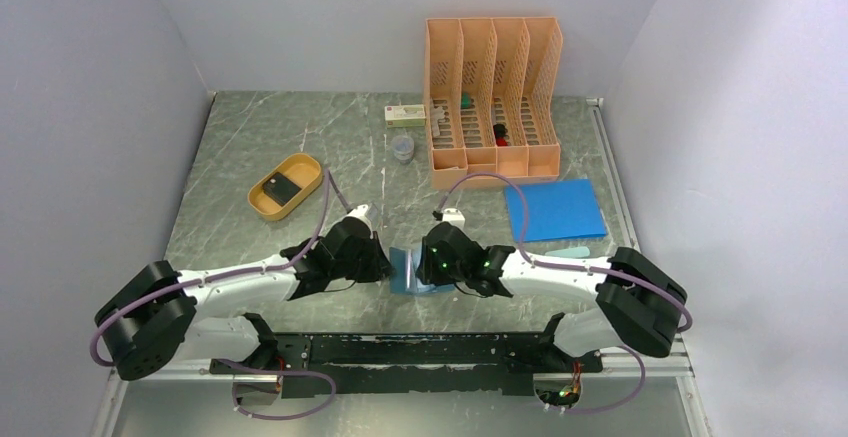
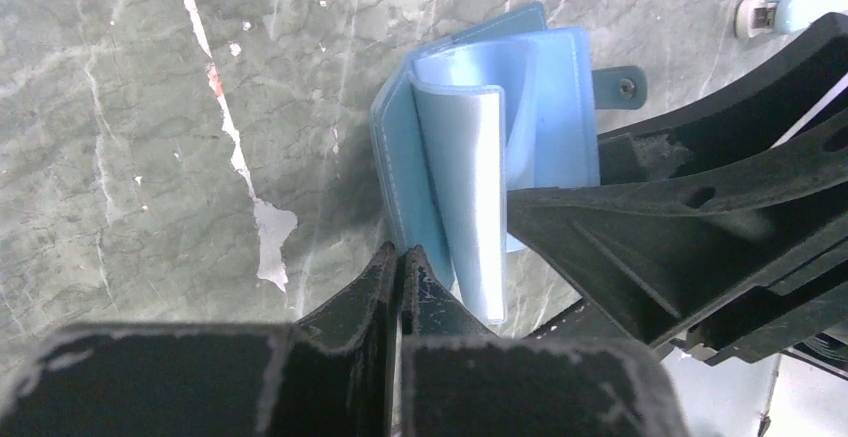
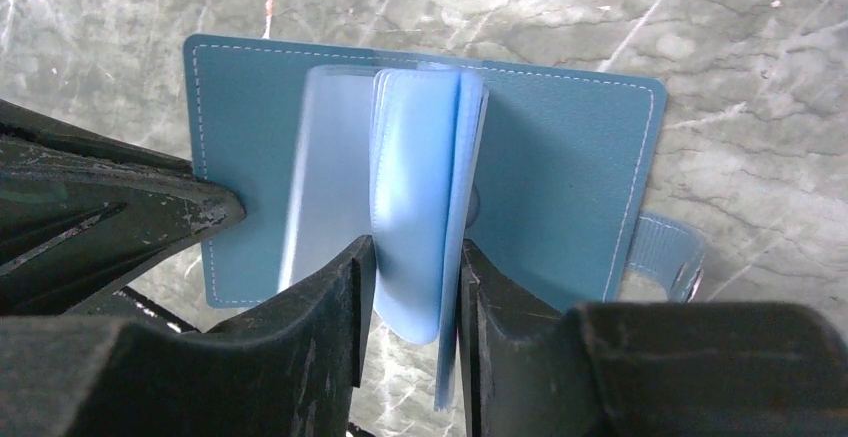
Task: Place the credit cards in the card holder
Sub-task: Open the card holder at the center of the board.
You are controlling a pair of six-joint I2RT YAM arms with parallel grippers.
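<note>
The teal card holder (image 1: pixel 412 273) lies open on the marble table between my two grippers, its clear inner pockets (image 3: pixel 425 177) standing up. My left gripper (image 2: pixel 402 254) is shut, and its tips rest on the edge of the left cover (image 2: pixel 395 157). My right gripper (image 3: pixel 412 257) is closing around the bunch of pocket leaves, a finger on each side. The snap tab (image 3: pixel 668 252) sticks out on the right. One dark credit card (image 1: pixel 283 189) lies in the orange oval tray (image 1: pixel 258 204), far left of both grippers.
An orange file organizer (image 1: pixel 492 97) stands at the back. In front of it lies a flat bright-blue sheet (image 1: pixel 555 209). A small clear cup (image 1: pixel 402 147) and a white box (image 1: pixel 405 114) sit left of the organizer. The two arms nearly touch over the card holder.
</note>
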